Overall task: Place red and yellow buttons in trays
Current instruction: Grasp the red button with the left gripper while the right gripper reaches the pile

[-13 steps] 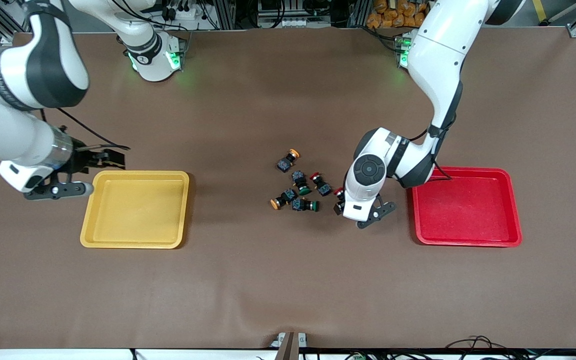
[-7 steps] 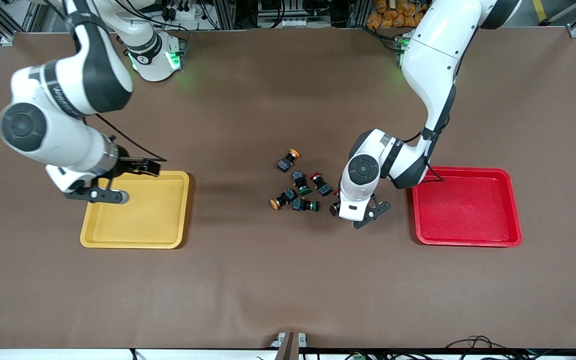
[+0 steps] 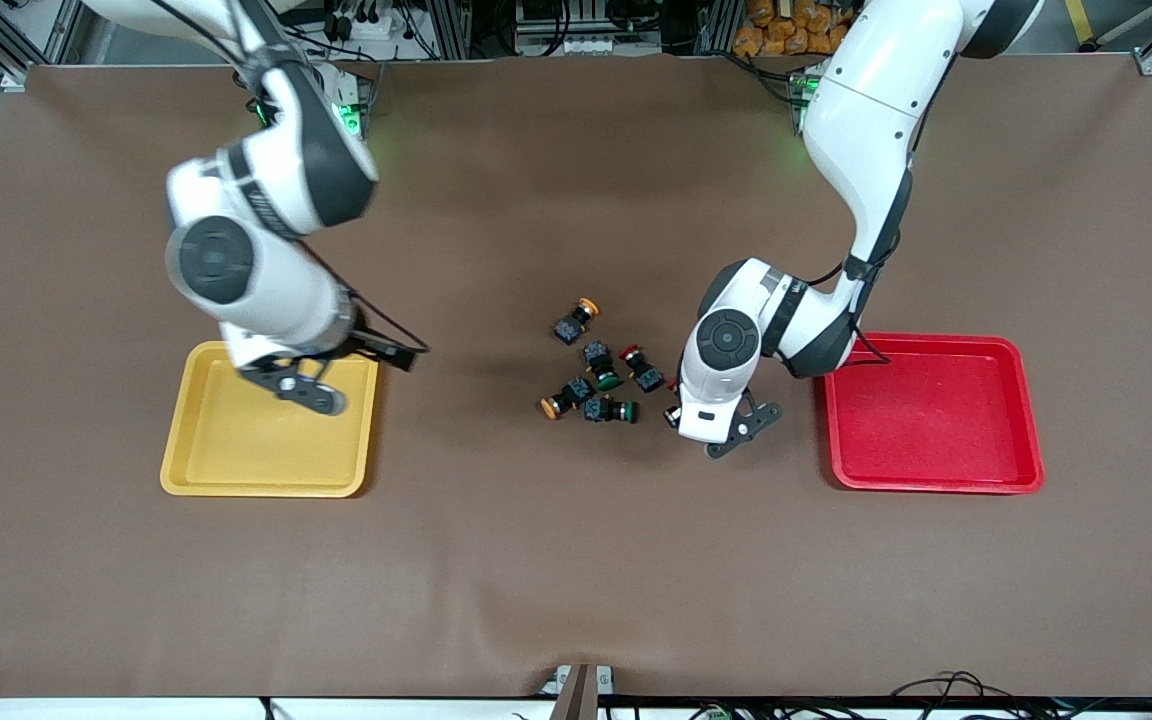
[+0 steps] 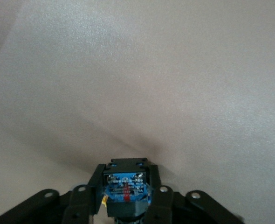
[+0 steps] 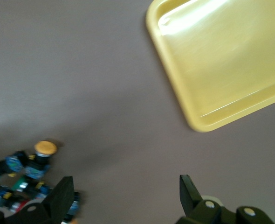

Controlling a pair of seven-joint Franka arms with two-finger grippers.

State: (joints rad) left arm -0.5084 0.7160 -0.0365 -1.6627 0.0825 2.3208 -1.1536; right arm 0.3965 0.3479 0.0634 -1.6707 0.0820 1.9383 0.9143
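The red button [image 4: 127,192] is nearly in the grip: the left wrist view shows its dark blue-grey body between the two black fingers [image 4: 92,183] of the left gripper [image 3: 681,413], jaws still closing on its sides, down at the brown table [image 3: 576,560]. From the front, a speck of red cap peeks out beside the white hand, between the button pile and the red tray [image 3: 936,414].

The pile sits mid-table, just beside that gripper toward the right arm's end. A second red button [image 3: 641,366] lies closest to it. A green-capped switch [image 3: 602,367] is beside that one, another green-capped switch [image 3: 610,410] nearer the front camera. One yellow button [image 3: 564,398] lies at the pile's edge, cap pointing toward the yellow tray; the other yellow button [image 3: 576,320] sits farthest from the camera, slightly apart from the rest.

The red tray lies toward the left arm's end, nothing in it. The yellow tray [image 3: 271,420] lies toward the right arm's end, its floor bare as far as it shows.

The right gripper [image 3: 331,372] is up over the yellow tray's corner nearest the pile, fingers spread wide and carrying nothing. Its wrist view shows those fingers [image 5: 63,198] parted, the tray corner in sight and the pile at the edge of the frame.
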